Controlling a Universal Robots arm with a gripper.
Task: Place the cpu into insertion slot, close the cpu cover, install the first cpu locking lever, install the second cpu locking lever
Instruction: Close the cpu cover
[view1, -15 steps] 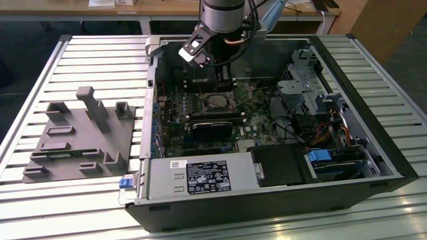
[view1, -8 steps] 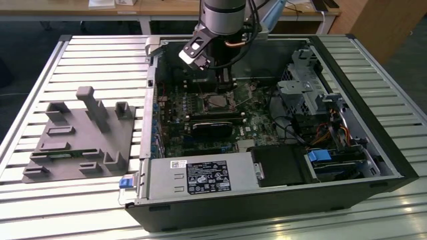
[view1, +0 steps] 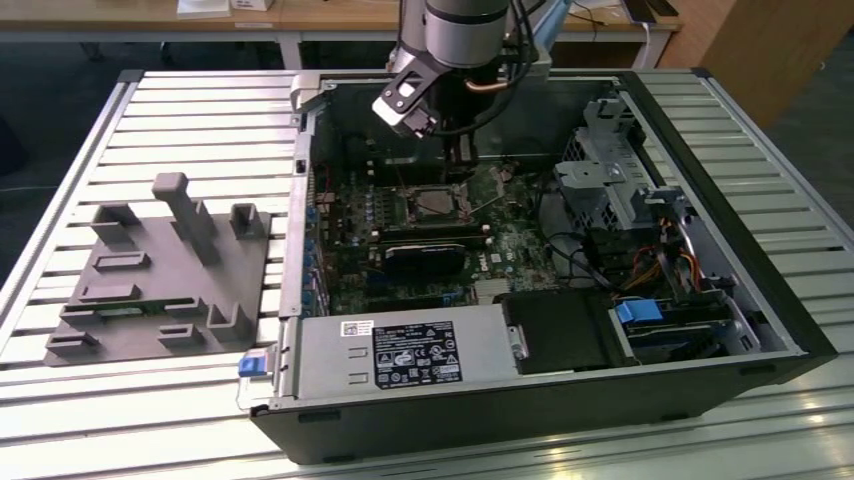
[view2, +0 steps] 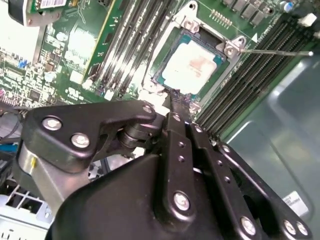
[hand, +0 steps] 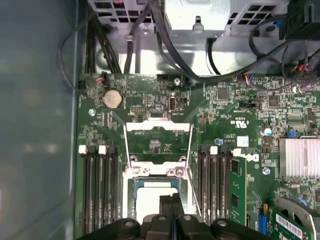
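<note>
The cpu (view2: 192, 67) lies flat in the insertion slot (view2: 160, 75), silver top up; it also shows in the first wrist view as the cpu (hand: 150, 196). The cpu cover (hand: 158, 126) is swung open, a thin metal frame with green board showing through its window. Two thin locking levers (hand: 192, 165) stand raised beside the frame; one lever (view2: 272, 51) sticks out past the slot's corner. My gripper (hand: 171, 202) hangs just above the slot's edge with its fingers (view2: 176, 125) pressed together and nothing between them. In the exterior view the gripper (view1: 461, 158) is over the slot (view1: 430, 203).
Memory slots (hand: 97, 185) flank the socket on both sides. The open computer case wall (view1: 300, 200) rings the board; a black heatsink block (view1: 424, 262) and cables (view1: 587, 260) lie nearby. A grey fixture (view1: 160, 270) sits on the table at the exterior view's left.
</note>
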